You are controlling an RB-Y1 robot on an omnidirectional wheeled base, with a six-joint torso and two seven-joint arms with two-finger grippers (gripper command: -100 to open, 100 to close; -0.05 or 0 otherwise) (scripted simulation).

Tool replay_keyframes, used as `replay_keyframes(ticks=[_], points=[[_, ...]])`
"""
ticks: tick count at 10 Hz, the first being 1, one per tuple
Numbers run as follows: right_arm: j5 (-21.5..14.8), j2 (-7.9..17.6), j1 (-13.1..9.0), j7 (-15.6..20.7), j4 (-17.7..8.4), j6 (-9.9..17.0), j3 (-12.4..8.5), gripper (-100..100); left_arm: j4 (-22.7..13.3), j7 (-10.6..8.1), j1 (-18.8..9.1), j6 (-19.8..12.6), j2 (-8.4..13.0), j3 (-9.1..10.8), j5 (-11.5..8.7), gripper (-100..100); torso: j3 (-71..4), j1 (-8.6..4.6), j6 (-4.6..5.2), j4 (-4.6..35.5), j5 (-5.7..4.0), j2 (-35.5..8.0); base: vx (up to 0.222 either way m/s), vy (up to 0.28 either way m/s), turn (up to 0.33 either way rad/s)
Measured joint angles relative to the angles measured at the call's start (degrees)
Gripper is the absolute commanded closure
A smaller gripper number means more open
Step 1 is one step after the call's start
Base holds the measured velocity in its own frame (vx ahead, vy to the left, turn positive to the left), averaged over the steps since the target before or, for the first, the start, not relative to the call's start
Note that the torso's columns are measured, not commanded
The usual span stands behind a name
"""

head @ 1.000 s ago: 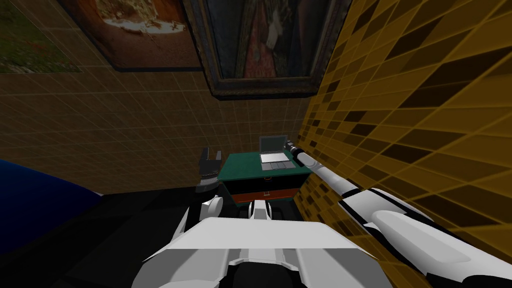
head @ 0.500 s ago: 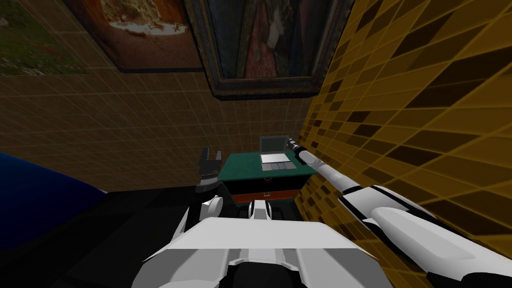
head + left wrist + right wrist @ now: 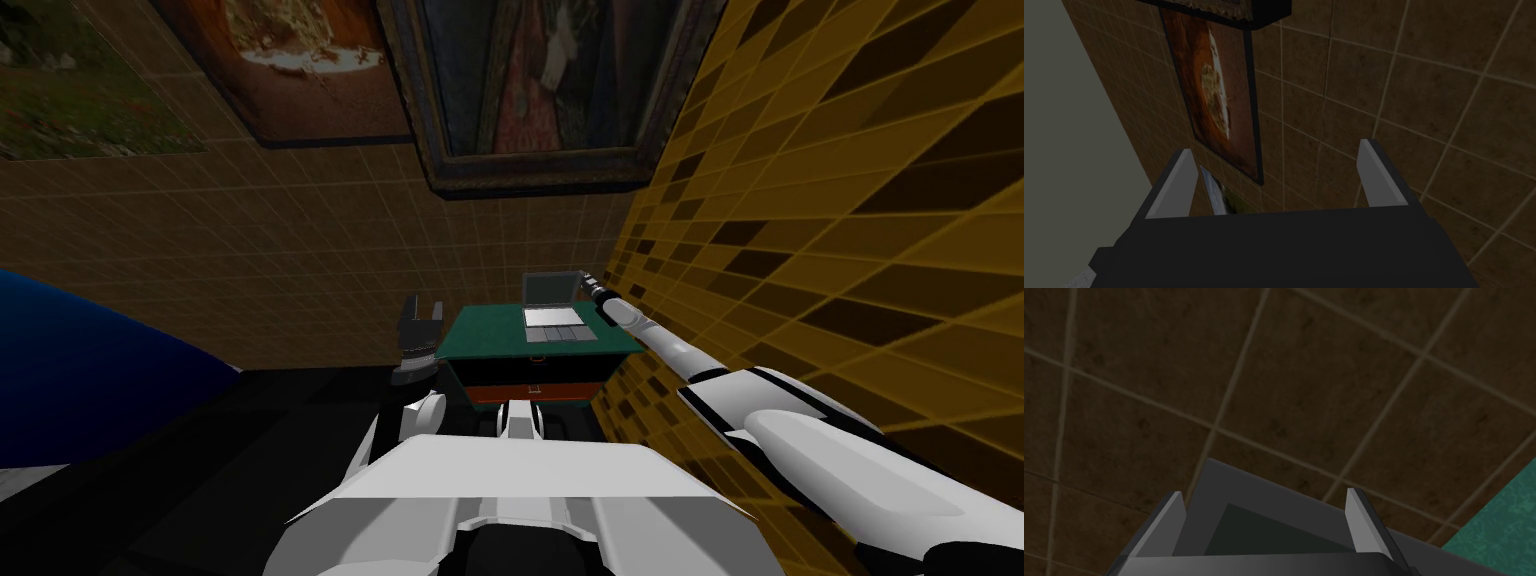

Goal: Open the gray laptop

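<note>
- The whole room is dim. The brown tiled wall (image 3: 250,260) far ahead looks dark and muddy.
- The yellow tiled wall (image 3: 850,200) on the right is brighter, with light and dark patches.
- The brightest things are my white right arm (image 3: 800,440), near me, and the pale keys of the laptop (image 3: 550,318) on the far green tabletop (image 3: 490,335).
- The floor (image 3: 200,450) near me is almost black.
- In the head view the walls bend out to the corners. The paintings (image 3: 540,90) look stretched and leaning.
- At the left hand (image 3: 1276,147), the grey fingers (image 3: 1379,175) catch soft light. Its body is nearly black.
- At the right hand (image 3: 1265,493) it is even darker. A strip of tabletop is the one bright colour.
</note>
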State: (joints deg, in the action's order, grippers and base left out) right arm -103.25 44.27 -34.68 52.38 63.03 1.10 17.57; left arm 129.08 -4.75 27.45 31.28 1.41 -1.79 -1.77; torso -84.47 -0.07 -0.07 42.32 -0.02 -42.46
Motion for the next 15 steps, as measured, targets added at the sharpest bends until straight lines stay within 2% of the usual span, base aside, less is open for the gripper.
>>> replay_keyframes(ticks=[1,2,3,4,5,6,7,8,9,10,11,12,13,14,15], points=[[0.22,0.92,-0.11,-0.12,-0.85,0.29,0.41,-100,0.0,0.0,0.01,0.0,0.0,0.01,0.0,0,-0.01,0.0,0.07,0.01,0.0,0.03,-0.044,-0.031,0.039],[0.51,1.69,-0.42,-1.1,-1.34,1.18,1.67,-100,0.0,0.0,0.02,0.0,0.0,0.01,0.0,0,-0.09,0.08,0.11,-0.03,0.02,0.17,-0.076,-0.064,0.404],[1.5,4.78,-1.37,-4.1,-3.45,3.68,5.55,-100,0.0,0.0,0.0,0.0,0.0,0.0,0.0,0,-0.1,0.02,-0.01,-0.04,0.02,0.16,-0.076,-0.062,0.23],[1.65,3.28,-0.1,-2.04,-3.35,2.86,1.99,-100,0.0,0.0,0.01,0.0,0.0,0.01,0.0,0,-0.11,0.07,0.08,-0.05,0.0,0.2,-0.095,-0.05,0.358],[1.19,4.89,-1.35,-3.54,-5.83,3.92,4.02,-100,0.0,0.0,0.0,0.0,0.0,0.0,0.0,0,-0.13,0.11,-0.02,-0.03,0.05,0.19,-0.091,-0.047,0.232],[0.79,5.35,-2.02,-5.43,-7.7,5.09,5.08,-100,0.0,0.0,0.01,0.0,0.0,0.01,0.0,0,-0.13,0.11,0.08,-0.05,0.04,0.23,-0.042,-0.022,-0.002],[0.98,4.62,-1.33,-4.29,-7.5,4.34,3.44,-100,0.0,0.0,0.03,0.0,0.0,0.01,0.0,0,-0.18,0.13,0.12,-0.07,0.04,0.32,-0.005,-0.002,-0.034],[1.13,4.15,-0.84,-2.69,-7.18,3.53,1.55,-100,0.0,0.0,0.03,0.0,0.0,0.01,0.0,0,-0.22,0.15,0.08,-0.09,0.05,0.36,-0.047,-0.032,0.372],[1.55,3.96,-0.04,-0.53,-7.86,2.73,-1.78,-100,0.0,0.0,0.01,0.0,0.0,0.0,0.0,0,-0.13,0.06,-0.03,-0.06,0.02,0.2,-0.076,-0.044,0.238],[1.31,5.75,-1.62,-3.31,-10.29,4.69,2.31,-100,0.0,0.0,0.02,0.0,0.0,0.01,0.0,0,-0.08,0.01,0.05,-0.05,-0.01,0.13,-0.047,-0.019,0.02],[1.25,5.59,-1.39,-4.1,-10.44,5.24,1.88,-100,0.0,0.0,0.02,0.0,0.0,0.01,0.0,0,-0.11,0.06,0.1,-0.06,0.0,0.21,-0.011,-0.002,-0.022],[1.36,5.21,-0.84,-2.94,-9.96,4.6,0.4,-100,0.0,0.0,0.03,0.0,0.0,0.01,0.0,0,-0.17,0.12,0.08,-0.07,0.03,0.3,-0.054,-0.018,0.331],[1.66,5.15,-0.56,-1.53,-11.16,4.28,-1.43,-100,0.0,0.0,0.01,0.0,0.0,0.0,0.0,0,-0.12,0.1,-0.03,-0.05,0.03,0.18,-0.143,-0.053,0.433],[1.36,6.87,-1.37,-3.5,-13.79,5.78,0.36,-100,0.0,0.0,0.0,0.0,0.0,0.01,0.0,0,0.01,-0.02,0.03,0.02,0.01,-0.04,-0.146,-0.053,0.401],[1.69,7.25,-0.78,-3.65,-14.56,6.18,-0.83,-100,0.0,0.0,0.0,0.0,0.0,0.01,0.0,0,0.02,-0.01,0.07,0.02,-0.01,0.0,-0.157,-0.066,0.533]])
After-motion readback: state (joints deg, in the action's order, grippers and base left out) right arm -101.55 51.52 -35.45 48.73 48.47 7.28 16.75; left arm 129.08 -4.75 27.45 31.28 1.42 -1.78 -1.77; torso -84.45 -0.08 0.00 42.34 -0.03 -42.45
